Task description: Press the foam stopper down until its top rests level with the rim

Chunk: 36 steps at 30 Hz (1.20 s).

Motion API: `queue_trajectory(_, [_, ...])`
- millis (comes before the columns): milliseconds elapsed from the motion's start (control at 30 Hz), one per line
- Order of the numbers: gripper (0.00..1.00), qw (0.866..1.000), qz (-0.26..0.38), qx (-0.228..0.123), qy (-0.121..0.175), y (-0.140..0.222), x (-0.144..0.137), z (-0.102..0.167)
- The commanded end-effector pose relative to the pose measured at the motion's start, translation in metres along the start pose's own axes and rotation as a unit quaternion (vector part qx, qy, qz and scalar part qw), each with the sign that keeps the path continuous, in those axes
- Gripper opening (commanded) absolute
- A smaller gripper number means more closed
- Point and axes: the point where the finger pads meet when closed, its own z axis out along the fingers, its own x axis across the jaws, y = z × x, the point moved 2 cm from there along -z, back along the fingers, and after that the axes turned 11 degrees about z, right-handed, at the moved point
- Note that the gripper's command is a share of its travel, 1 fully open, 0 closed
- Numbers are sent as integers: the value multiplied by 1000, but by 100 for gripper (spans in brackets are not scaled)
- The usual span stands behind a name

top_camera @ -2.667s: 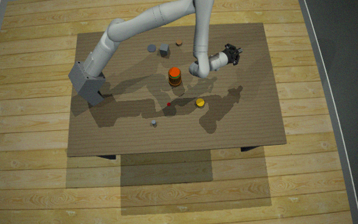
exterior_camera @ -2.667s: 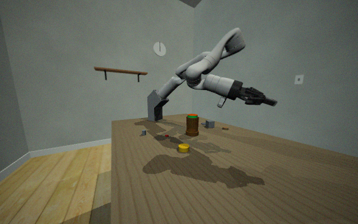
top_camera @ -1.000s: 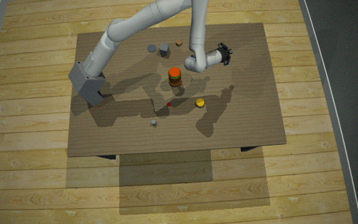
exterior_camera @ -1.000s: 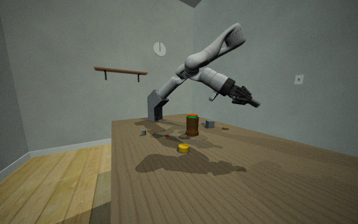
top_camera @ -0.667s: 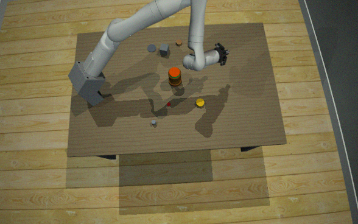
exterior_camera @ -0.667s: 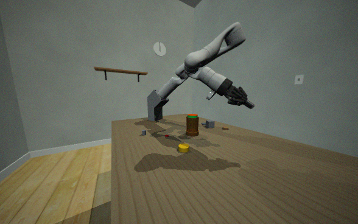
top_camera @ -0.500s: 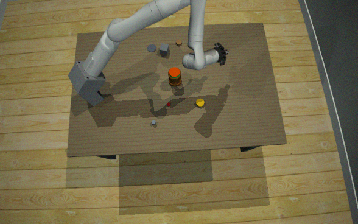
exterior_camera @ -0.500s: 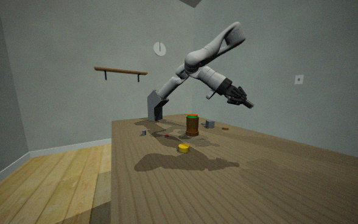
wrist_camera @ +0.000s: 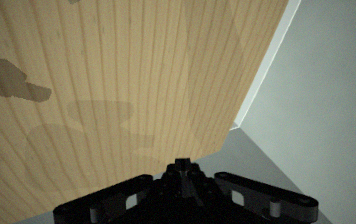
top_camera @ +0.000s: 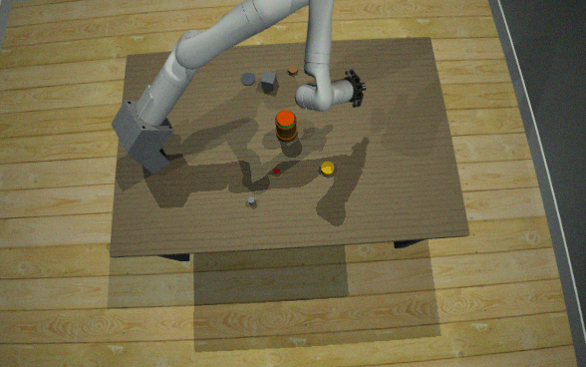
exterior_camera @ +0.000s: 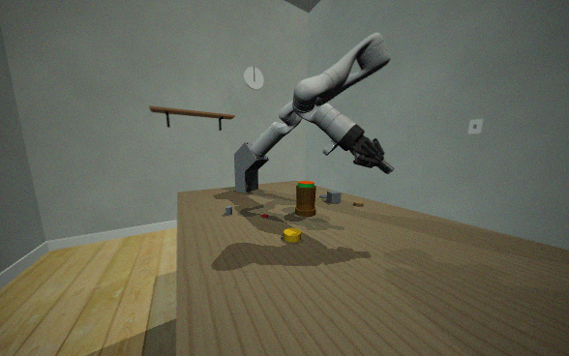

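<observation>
A brown jar (top_camera: 286,131) stands upright near the middle of the table, also in the exterior view (exterior_camera: 305,200). Its orange foam stopper (top_camera: 285,118) sticks up above the rim, with a green band under the orange top (exterior_camera: 306,184). My gripper (top_camera: 360,88) is shut and empty, high above the table and to the right of the jar; in the exterior view (exterior_camera: 385,167) it points down at a slant. The wrist view shows the shut fingers (wrist_camera: 184,167) over bare table and the table's far edge; the jar is not in it.
A yellow disc (top_camera: 327,168), a small red piece (top_camera: 276,171) and a small grey cylinder (top_camera: 251,200) lie in front of the jar. A grey disc (top_camera: 248,79), a grey cube (top_camera: 269,81) and a brown disc (top_camera: 293,70) lie behind it. The arm's base (top_camera: 142,135) stands at the left.
</observation>
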Motion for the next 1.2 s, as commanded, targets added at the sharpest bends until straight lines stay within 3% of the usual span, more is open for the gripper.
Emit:
queue_trajectory(0, [0, 1000, -2, -2, 1, 2, 3, -1])
queue_trajectory(100, [0, 1000, -2, -2, 1, 2, 3, -1])
queue_trajectory(133, [0, 1000, 4, 16, -11, -9, 3, -6])
queue_trajectory(367, [0, 1000, 4, 16, -11, -9, 3, -6])
queue_trajectory(400, [0, 999, 9, 33, -23, -21, 2, -12])
queue_trajectory(667, [0, 999, 9, 33, -23, -21, 2, -12])
queue_trajectory(700, [0, 998, 13, 51, -36, -32, 2, -19])
queue_trajectory(933, [0, 998, 13, 51, -36, -32, 2, -19])
queue_trajectory(967, [0, 996, 17, 67, -50, -44, 1, -25])
queue_trajectory(1167, [0, 996, 17, 67, -50, -44, 1, -25])
